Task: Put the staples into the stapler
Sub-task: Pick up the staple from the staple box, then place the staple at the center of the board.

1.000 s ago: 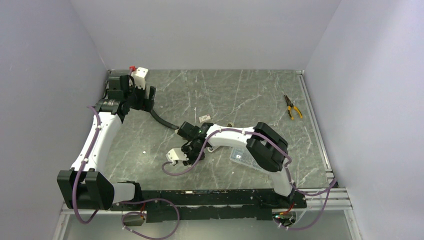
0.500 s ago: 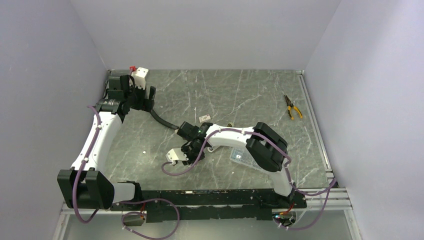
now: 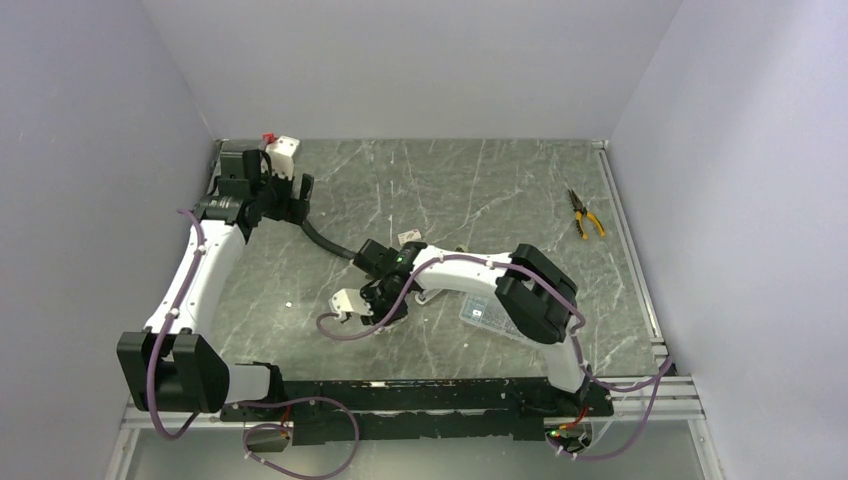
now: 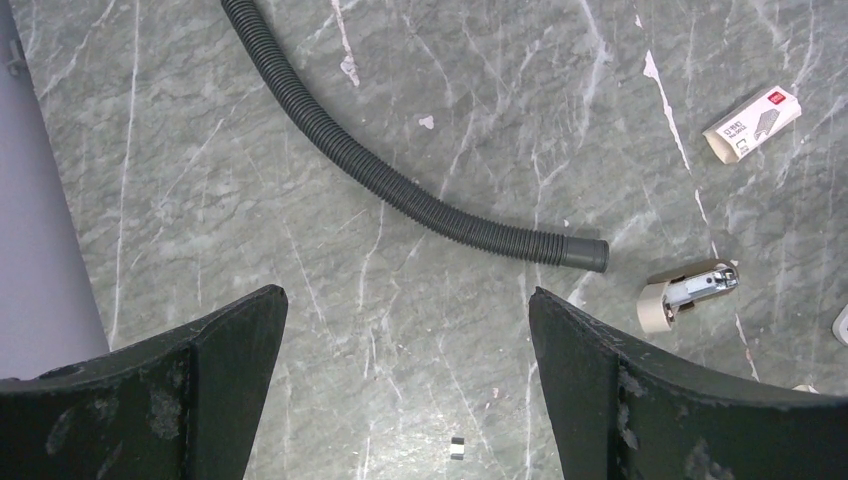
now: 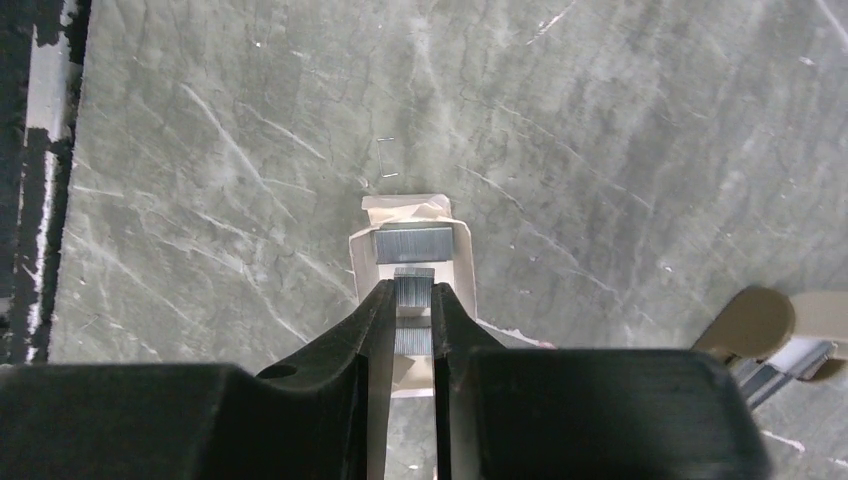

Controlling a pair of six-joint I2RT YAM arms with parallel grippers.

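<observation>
Stapler (image 4: 690, 293) lies on table (image 4: 180, 180) just beside hose (image 4: 400, 185) end, metal channel showing, likely ready for loading | right gripper (image 5: 414, 300) narrowed, pinching staple strip (image 5: 414, 283) in its open box (image 5: 462, 262), probably to lift it | left gripper (image 4: 405, 300) spread wide, empty, off to one side

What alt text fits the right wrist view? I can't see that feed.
The right gripper pinches a strip of staples in a small open cardboard box on the grey marbled table, with a second staple block lying beyond it. The rounded end of the stapler pokes in at the right edge.
</observation>
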